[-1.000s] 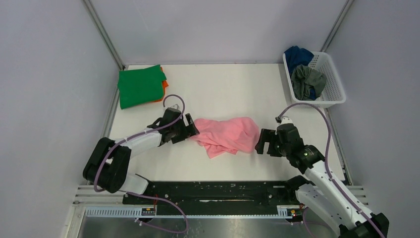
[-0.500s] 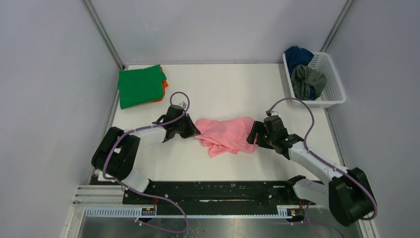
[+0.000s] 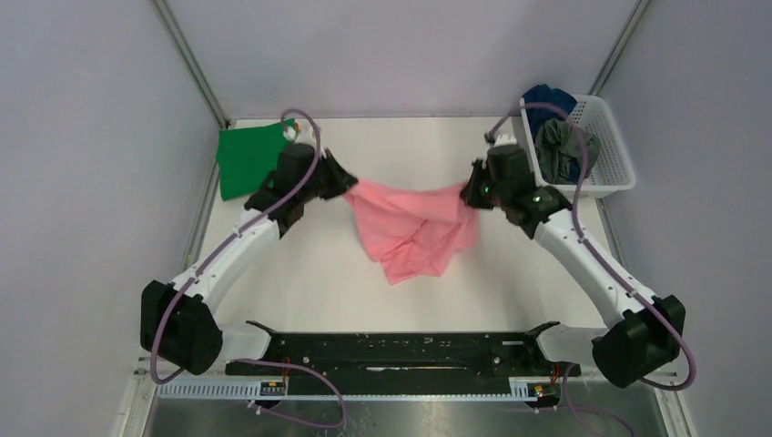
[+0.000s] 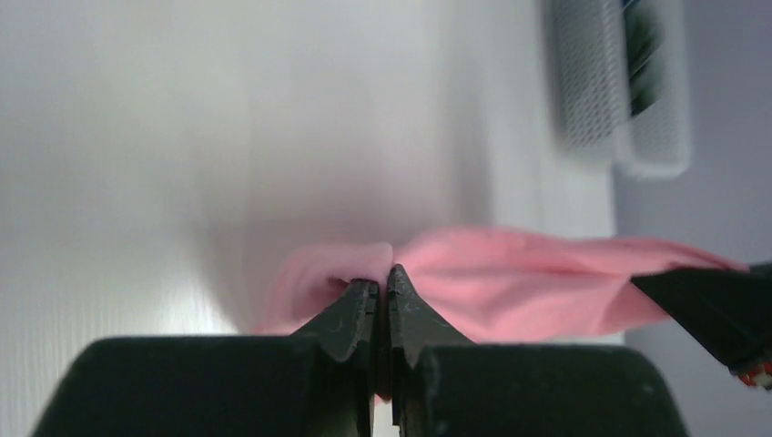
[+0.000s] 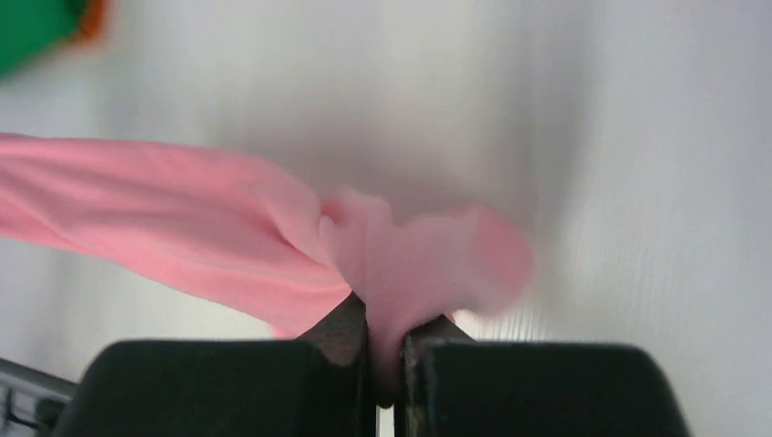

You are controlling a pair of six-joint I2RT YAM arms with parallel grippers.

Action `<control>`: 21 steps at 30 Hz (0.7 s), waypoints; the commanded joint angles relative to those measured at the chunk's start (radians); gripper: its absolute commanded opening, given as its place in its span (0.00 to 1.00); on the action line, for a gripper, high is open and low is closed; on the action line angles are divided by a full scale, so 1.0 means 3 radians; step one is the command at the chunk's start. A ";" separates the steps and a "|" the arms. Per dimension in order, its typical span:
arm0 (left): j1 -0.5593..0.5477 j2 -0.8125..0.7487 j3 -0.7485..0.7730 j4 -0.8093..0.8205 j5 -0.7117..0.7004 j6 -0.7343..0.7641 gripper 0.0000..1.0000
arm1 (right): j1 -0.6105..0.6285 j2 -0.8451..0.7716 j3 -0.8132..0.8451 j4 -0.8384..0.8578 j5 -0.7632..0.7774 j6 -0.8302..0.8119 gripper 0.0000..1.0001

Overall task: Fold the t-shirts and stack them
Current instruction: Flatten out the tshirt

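The pink t-shirt (image 3: 410, 223) hangs stretched above the table between both arms, its lower part drooping in loose folds. My left gripper (image 3: 346, 185) is shut on its left end, and pink cloth (image 4: 510, 278) bulges past the pinched tips (image 4: 382, 278). On the right end my right gripper (image 3: 468, 193) is shut too, with cloth (image 5: 228, 218) squeezed between its fingers (image 5: 346, 323). A folded green t-shirt (image 3: 248, 157) lies at the back left; an orange one beneath it shows only as a sliver (image 5: 94, 11) in the right wrist view.
A white lattice basket (image 3: 608, 146) at the back right holds a dark blue t-shirt (image 3: 546, 98) and a grey t-shirt (image 3: 566, 146). Grey walls close in the table on three sides. A black rail (image 3: 401, 350) runs along the near edge.
Both grippers closed on the ends of the pink t-shirt, then lifted it off the table and carried it toward the back, pulling it out between them.
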 commanded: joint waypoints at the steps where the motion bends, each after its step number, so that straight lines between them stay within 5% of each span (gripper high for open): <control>1: 0.0236 0.0257 0.1561 -0.0185 -0.0142 0.0262 0.00 | -0.0183 0.0177 0.1535 -0.0817 0.0472 -0.0555 0.02; 5: 0.0412 0.0725 0.3053 -0.0713 0.0119 0.0367 0.00 | -0.0314 0.0469 0.2834 -0.1306 0.0512 -0.0768 0.03; 9: 0.0422 0.0687 0.3454 -0.0775 0.0193 0.0498 0.00 | -0.0321 0.0534 0.3390 -0.1529 0.0400 -0.0935 0.07; 12: 0.0421 0.0382 0.2843 -0.0651 0.0083 0.0542 0.00 | -0.0320 0.0354 0.3084 -0.1636 0.0150 -0.0866 0.08; 15: 0.0431 -0.0058 0.1879 -0.0524 -0.0251 0.0529 0.00 | -0.0259 0.0006 0.2193 -0.1608 -0.0366 -0.0782 0.15; 17: 0.0454 -0.0345 0.1082 -0.0481 -0.0510 0.0461 0.00 | -0.0084 -0.0245 0.1515 -0.1569 -0.0562 -0.0734 0.28; 19: 0.0498 -0.0623 0.0503 -0.0544 -0.0729 0.0351 0.00 | 0.0071 -0.0477 0.0806 -0.1312 -0.0931 -0.0644 0.53; 21: 0.0573 -0.0787 0.0020 -0.0628 -0.0929 0.0232 0.08 | 0.0139 -0.0701 0.0185 -0.1009 -0.1091 -0.0480 0.65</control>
